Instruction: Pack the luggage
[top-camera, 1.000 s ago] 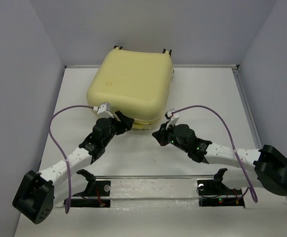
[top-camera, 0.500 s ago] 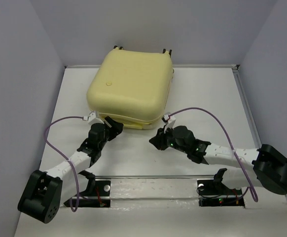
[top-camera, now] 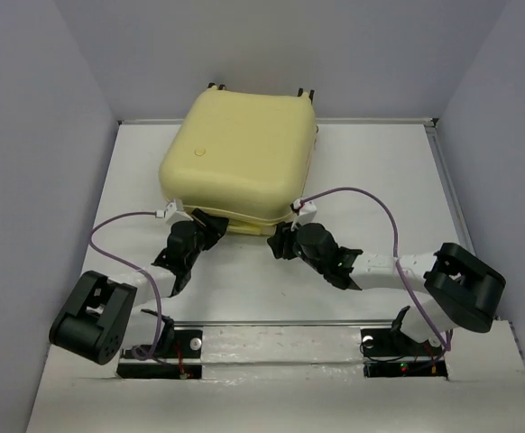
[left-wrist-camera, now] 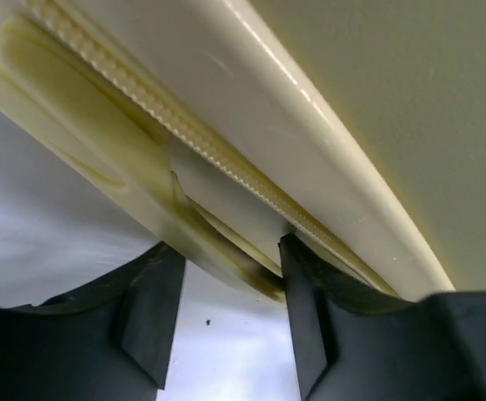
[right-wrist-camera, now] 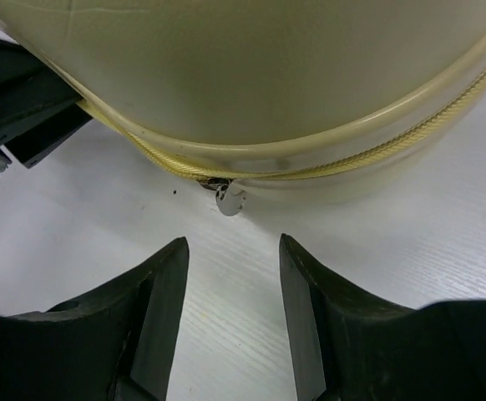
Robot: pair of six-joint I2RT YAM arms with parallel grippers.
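1. Luggage (top-camera: 240, 153) lies flat at the far edge of the table (top-camera: 380, 180), a little left of its middle. Its two shells are brought together, so nothing inside shows.
2. Judging by that, the packing looks to be at its closing stage, with the zip along the near side as the work in hand.
3. The left gripper (top-camera: 213, 224) is at the near-left side of the shell. Its fingers (left-wrist-camera: 151, 317) are spread to either side of the end of the moulded handle (left-wrist-camera: 134, 159). A gap shows on one side, so they are not pinching it.
4. The right gripper (right-wrist-camera: 232, 242) sits low over the table with its fingers spread and holding nothing. The zip pull (right-wrist-camera: 226, 200) hangs from the seam just ahead, untouched.
5. The next move probably calls for the right gripper to ease forward and close on that thin tab. It would then follow the curved seam while the left gripper steadies the case. The tab is slight, so aim matters.
6. The shell is hard, glossy and pale yellow, with rounded corners. The zip teeth (left-wrist-camera: 184, 113) form a fine ribbed cord, and the pull is a small metal tab. The table is matt white with a faint grain.
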